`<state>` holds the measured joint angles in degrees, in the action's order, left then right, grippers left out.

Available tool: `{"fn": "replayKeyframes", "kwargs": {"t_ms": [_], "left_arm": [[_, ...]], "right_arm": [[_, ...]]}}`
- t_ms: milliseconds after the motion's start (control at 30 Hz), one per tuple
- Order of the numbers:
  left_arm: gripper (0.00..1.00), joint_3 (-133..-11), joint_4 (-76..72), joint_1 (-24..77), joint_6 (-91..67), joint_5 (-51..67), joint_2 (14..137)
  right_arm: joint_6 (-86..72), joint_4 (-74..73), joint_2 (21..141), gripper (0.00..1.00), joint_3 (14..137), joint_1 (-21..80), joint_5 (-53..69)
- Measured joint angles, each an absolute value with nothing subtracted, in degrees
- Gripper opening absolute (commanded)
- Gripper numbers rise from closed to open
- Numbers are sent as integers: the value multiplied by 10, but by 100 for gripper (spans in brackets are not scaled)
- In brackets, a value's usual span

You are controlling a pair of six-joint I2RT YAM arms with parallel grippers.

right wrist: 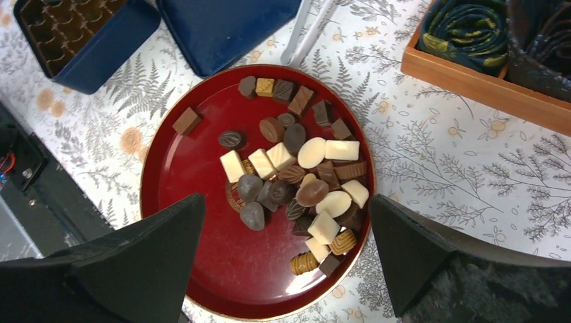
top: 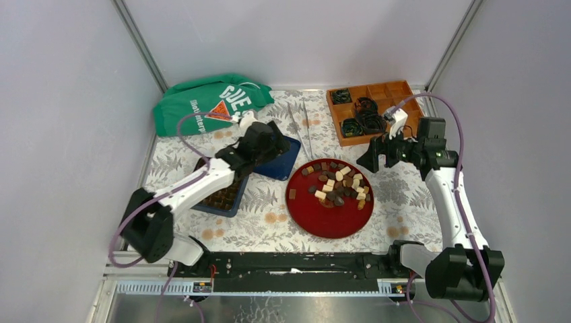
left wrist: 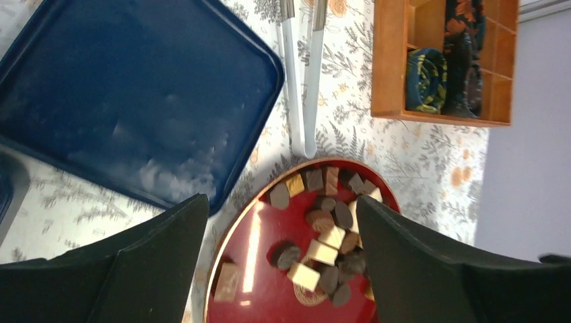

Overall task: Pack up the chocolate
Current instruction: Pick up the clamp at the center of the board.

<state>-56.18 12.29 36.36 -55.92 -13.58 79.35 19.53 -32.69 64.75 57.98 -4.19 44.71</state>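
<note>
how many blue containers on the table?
2: blue box with brown insert, left of the red plate; shallow blue tray farther back, between them. No others visible.

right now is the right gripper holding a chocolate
No, the right gripper is open and empty, and the chocolate lies on the red plate.

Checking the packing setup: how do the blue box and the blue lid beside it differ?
The blue box holds a brown compartment insert; the blue lid shows a bare, glossy face. The lid lies nearer the red plate than the box. Both are dark blue, rounded-cornered.
</note>
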Motion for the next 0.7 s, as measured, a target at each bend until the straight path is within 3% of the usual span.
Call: {"fn": "replayKeyframes", "kwargs": {"t_ms": [300,700], "left_arm": [[59,-802,172,350,-520,-174,1072],[57,-1080,243,307,-458,-197,1303]], "right_arm": [[166,-227,630,100,489,-52,416],[167,-203,638,100,480,-54,413]]}}
